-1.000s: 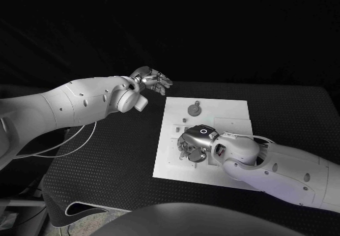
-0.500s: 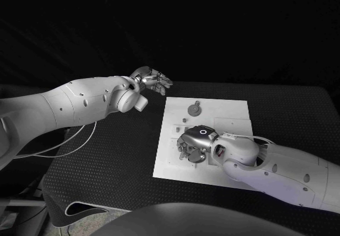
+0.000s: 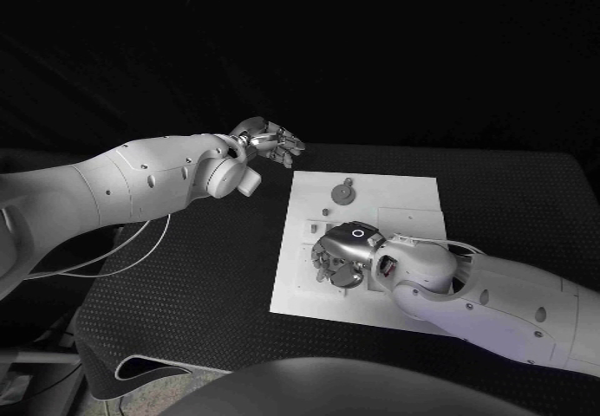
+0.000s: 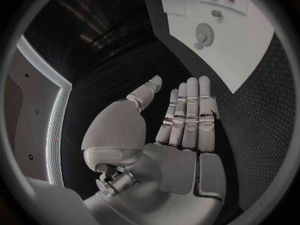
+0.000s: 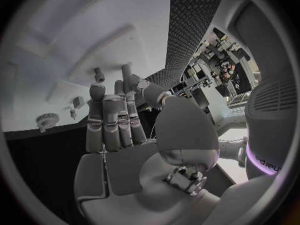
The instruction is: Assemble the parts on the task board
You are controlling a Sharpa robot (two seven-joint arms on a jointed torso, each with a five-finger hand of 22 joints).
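One white task board (image 3: 401,195), grey gear-shaped part (image 3: 345,190) on it, left hand empty, right hand's fingers closed on a small part.

Black worktop (image 3: 187,286) with a fine dotted texture. Beyond its far edge, unlit darkness; no wall discernible. Thin pale cable (image 3: 119,256) loops at the left. Cluttered equipment (image 5: 215,67) stands in the distant room.

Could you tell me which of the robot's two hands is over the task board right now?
The right hand is over the white task board, fingers down at its middle. The left hand hangs open, off the board's far left corner, above the black table.
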